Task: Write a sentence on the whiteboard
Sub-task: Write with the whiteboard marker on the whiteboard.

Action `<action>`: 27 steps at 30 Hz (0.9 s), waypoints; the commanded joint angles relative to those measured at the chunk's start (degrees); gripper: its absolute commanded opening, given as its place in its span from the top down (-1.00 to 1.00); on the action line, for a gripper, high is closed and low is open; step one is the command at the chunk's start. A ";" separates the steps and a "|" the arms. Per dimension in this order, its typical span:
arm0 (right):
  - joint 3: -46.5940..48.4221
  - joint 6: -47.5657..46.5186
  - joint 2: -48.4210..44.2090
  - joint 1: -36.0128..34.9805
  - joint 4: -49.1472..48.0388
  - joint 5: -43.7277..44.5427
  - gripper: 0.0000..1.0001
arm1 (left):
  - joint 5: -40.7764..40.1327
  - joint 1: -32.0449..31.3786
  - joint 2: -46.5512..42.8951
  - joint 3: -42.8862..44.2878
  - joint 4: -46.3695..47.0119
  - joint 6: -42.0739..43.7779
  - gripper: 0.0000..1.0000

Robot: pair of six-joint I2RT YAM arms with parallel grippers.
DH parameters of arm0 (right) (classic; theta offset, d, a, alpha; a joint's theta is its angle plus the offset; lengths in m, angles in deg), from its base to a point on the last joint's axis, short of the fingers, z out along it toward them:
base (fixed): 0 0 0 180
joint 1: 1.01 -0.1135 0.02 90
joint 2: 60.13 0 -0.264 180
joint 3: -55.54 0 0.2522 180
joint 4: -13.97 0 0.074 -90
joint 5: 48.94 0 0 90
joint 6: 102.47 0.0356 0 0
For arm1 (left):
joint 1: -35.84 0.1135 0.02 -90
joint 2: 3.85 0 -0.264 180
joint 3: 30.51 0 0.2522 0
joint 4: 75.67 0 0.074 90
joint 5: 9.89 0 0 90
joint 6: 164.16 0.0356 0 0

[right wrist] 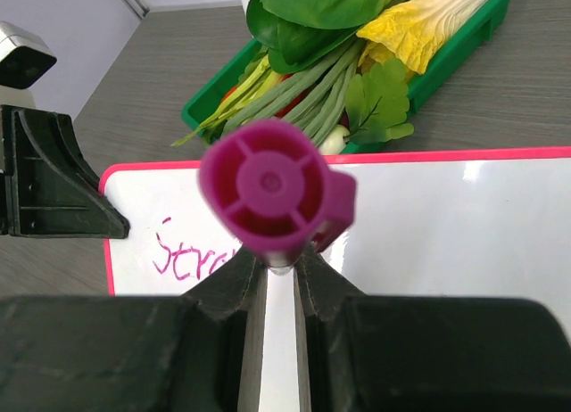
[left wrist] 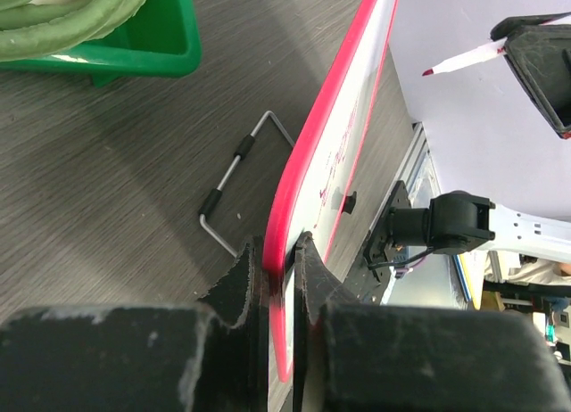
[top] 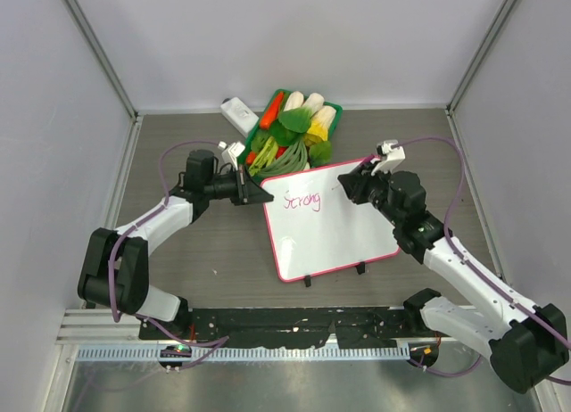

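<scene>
The whiteboard (top: 335, 229), white with a pink-red rim, sits mid-table with its top left corner pinched in my left gripper (top: 259, 193). In the left wrist view the board shows edge-on (left wrist: 332, 131) between the shut fingers of the left gripper (left wrist: 281, 251). The sentence (top: 302, 201) reads only "Strong" in magenta near the board's top left, and it also shows in the right wrist view (right wrist: 183, 259). My right gripper (top: 359, 182) is shut on a magenta marker (right wrist: 268, 193) above the board (right wrist: 464, 238), right of the word. The marker's tip (left wrist: 433, 71) is off the surface.
A green vegetable basket (top: 294, 131) stands just behind the board, and it shows in the right wrist view (right wrist: 446, 55). A small white block (top: 239, 115) lies left of the basket. The board's wire stand (left wrist: 241, 176) rests on the table behind the board.
</scene>
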 commanded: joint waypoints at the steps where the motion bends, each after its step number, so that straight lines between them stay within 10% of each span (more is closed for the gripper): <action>1: -0.20 0.49 1.48 0.11 -7.13 -0.28 0.97 | -10.28 0.19 0.56 0.85 -6.80 10.18 1.00; 27: -3.10 1.63 8.34 -0.15 -9.51 3.49 0.97 | -11.52 0.19 0.74 1.56 -8.40 10.62 1.00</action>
